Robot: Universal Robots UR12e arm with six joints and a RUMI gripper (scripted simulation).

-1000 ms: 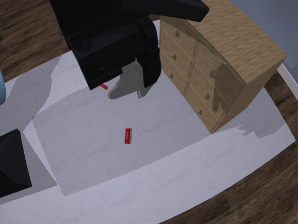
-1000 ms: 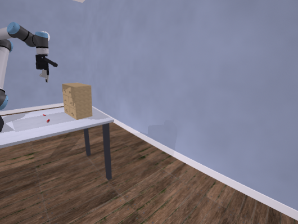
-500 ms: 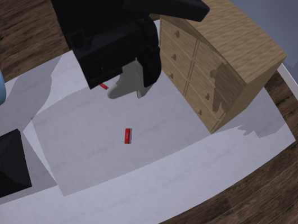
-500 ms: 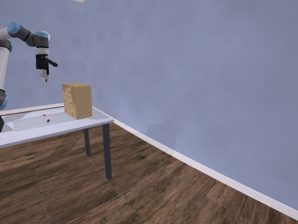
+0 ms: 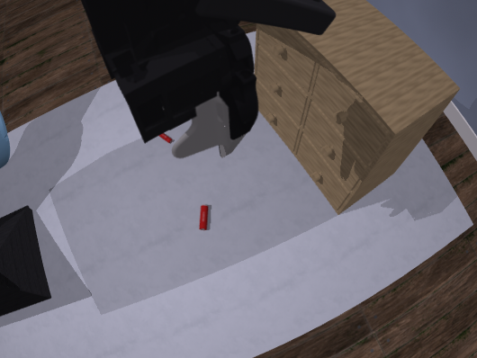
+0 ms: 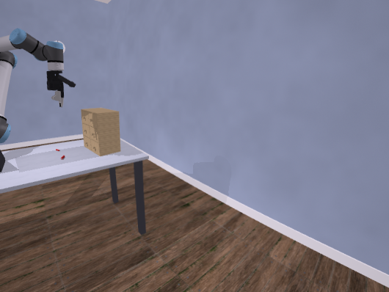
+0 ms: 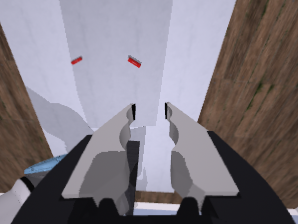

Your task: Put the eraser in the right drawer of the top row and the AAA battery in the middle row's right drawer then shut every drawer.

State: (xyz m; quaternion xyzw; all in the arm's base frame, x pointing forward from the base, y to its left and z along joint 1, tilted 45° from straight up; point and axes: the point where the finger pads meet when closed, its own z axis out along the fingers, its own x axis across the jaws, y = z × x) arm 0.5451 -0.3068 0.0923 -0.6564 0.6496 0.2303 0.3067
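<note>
Gripper [image 5: 223, 153] [image 6: 61, 106] [image 7: 150, 104], jaws slightly spread, open air beside the chest [image 5: 378, 67] [image 6: 109, 132], red battery [image 5: 203, 218] [image 6: 62, 157] [image 7: 134, 62] well inside the table's edges [image 5: 270, 306] [image 6: 37, 177] [image 7: 190, 50]

No visible change shows between the earlier pictures and now, either at the tool [image 5: 201, 154] [image 6: 59, 103] [image 7: 150, 104] or on the desk [image 5: 288, 288] [image 6: 44, 174] [image 7: 187, 60] beneath it.
</note>
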